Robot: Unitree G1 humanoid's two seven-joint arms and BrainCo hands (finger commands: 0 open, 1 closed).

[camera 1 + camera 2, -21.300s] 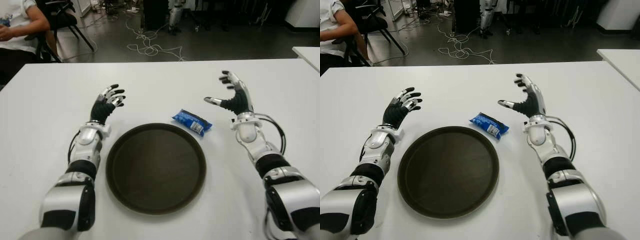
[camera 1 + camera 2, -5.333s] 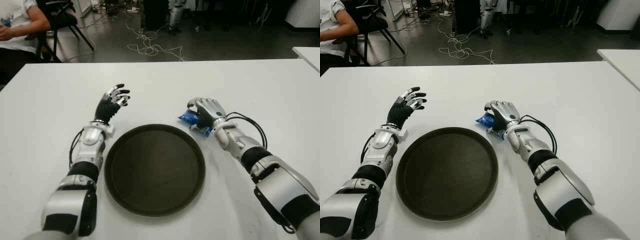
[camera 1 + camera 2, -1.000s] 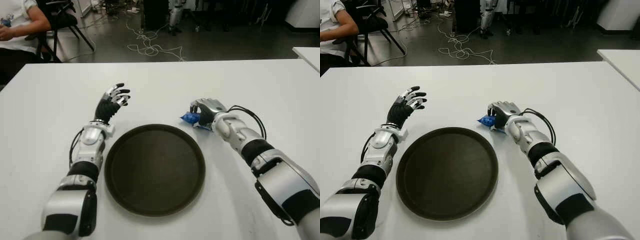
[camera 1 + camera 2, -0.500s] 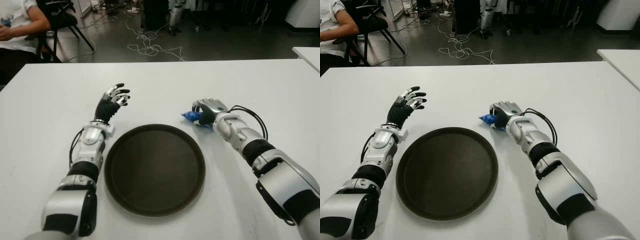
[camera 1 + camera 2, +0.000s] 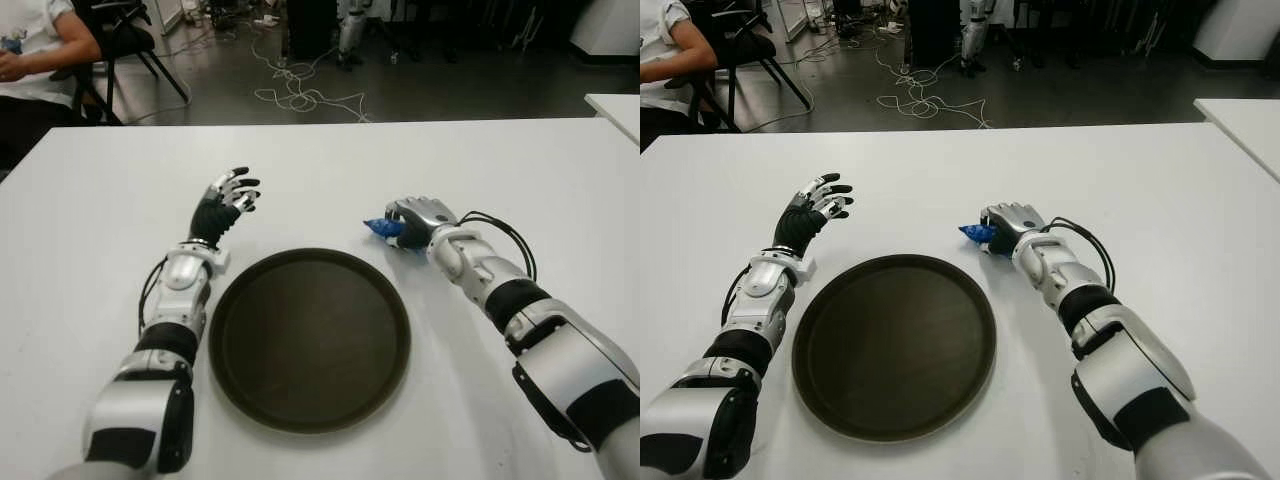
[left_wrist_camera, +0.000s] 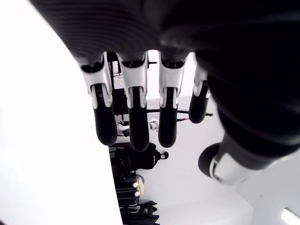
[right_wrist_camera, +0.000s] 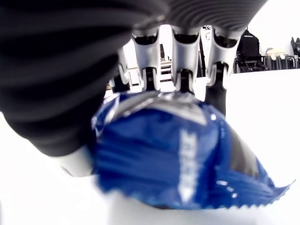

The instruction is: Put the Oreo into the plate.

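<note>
The blue Oreo pack (image 7: 183, 154) is gripped in my right hand (image 5: 415, 222), with one end (image 5: 380, 228) sticking out toward the left. That hand is just past the far right rim of the round dark plate (image 5: 309, 337), close above the white table (image 5: 520, 170). The right wrist view shows the fingers (image 7: 182, 70) curled over the pack. My left hand (image 5: 222, 203) shows beyond the plate's far left rim, fingers spread and holding nothing; the left wrist view shows its fingers (image 6: 133, 112) extended.
A person (image 5: 35, 60) sits on a chair at the far left beyond the table. Cables (image 5: 300, 95) lie on the dark floor behind. Another white table's corner (image 5: 615, 105) shows at the far right.
Over the last second my right hand has tilted the Oreo pack up and shifted slightly away from the plate's rim. The left hand has stayed still.
</note>
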